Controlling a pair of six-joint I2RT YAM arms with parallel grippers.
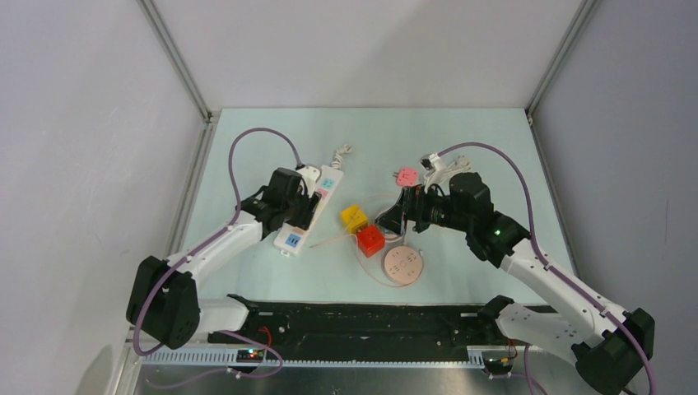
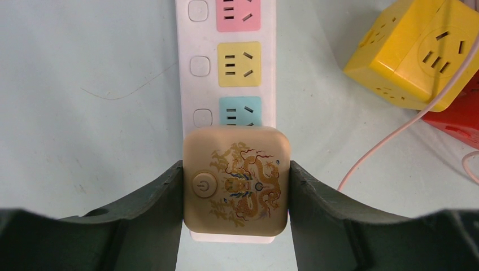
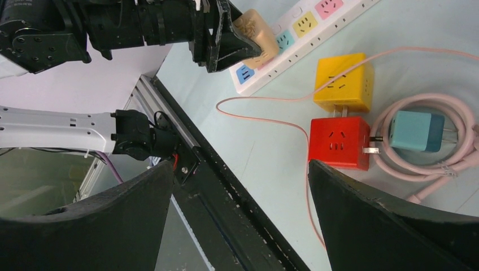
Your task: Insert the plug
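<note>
The plug (image 2: pixel 236 180) is a beige square block with a gold dragon print and a power button. My left gripper (image 2: pixel 236 189) is shut on it, one dark finger flat against each side. It sits right over the white power strip (image 2: pixel 192 84), just past the teal socket (image 2: pixel 240 111) and close to the strip's near end. Its prongs are hidden, so I cannot tell how deep they sit. From the right wrist view the plug (image 3: pixel 257 34) rests on top of the strip (image 3: pixel 299 35). My right gripper (image 1: pixel 401 216) hangs open over the cubes, holding nothing.
A yellow socket cube (image 1: pixel 354 217) and a red socket cube (image 1: pixel 370 239) sit mid-table, with a thin pink cable (image 3: pixel 265 113) looping round them. A teal charger (image 3: pixel 418 131) lies by the red cube. A round tan disc (image 1: pixel 402 266) and a pink plug (image 1: pixel 407 176) lie nearby.
</note>
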